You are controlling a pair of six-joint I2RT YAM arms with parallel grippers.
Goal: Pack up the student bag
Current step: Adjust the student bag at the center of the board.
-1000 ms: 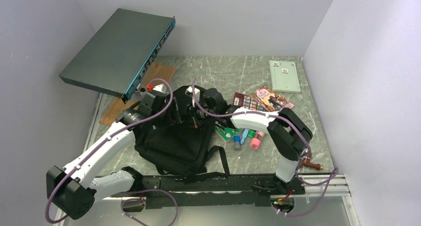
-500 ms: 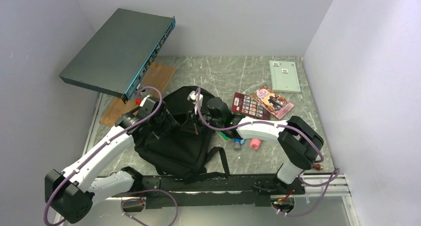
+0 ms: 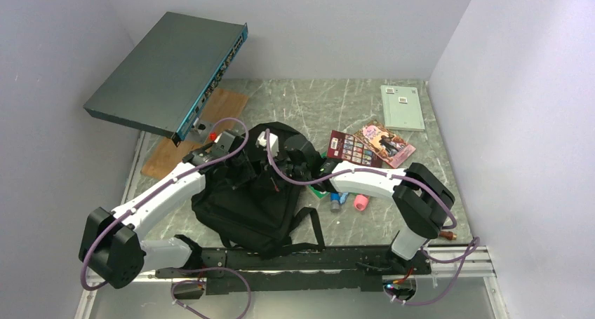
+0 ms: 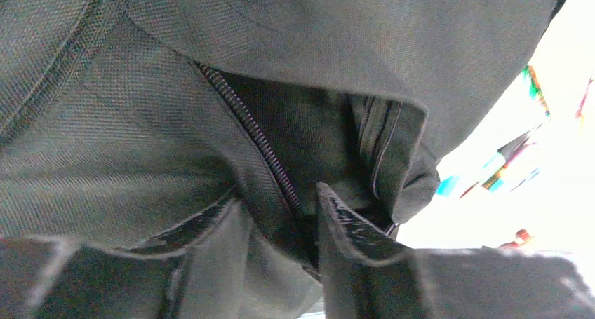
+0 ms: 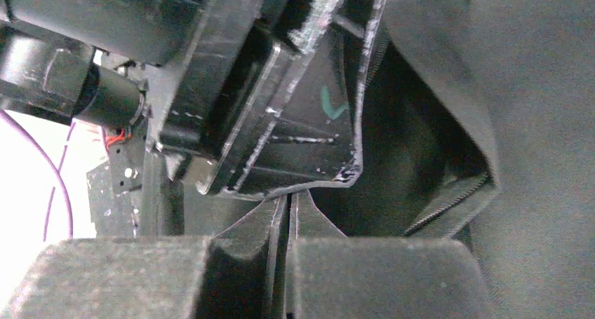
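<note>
Left arm (image 3: 168,193) and right arm (image 3: 365,181) are reaching inward, wrists nearly meeting. Left gripper (image 4: 279,196) is showing fingers slightly apart (grip unclear); right gripper (image 5: 289,200) is pressing its fingers almost together.

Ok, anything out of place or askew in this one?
The grey rack-mount network switch at far left sits steeply tilted, its low edge over a wooden board, not flat. Nothing looks spilled or damaged.

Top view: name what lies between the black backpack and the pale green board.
Two colourful booklets lie side by side between backpack and board, clear in the top view.
</note>
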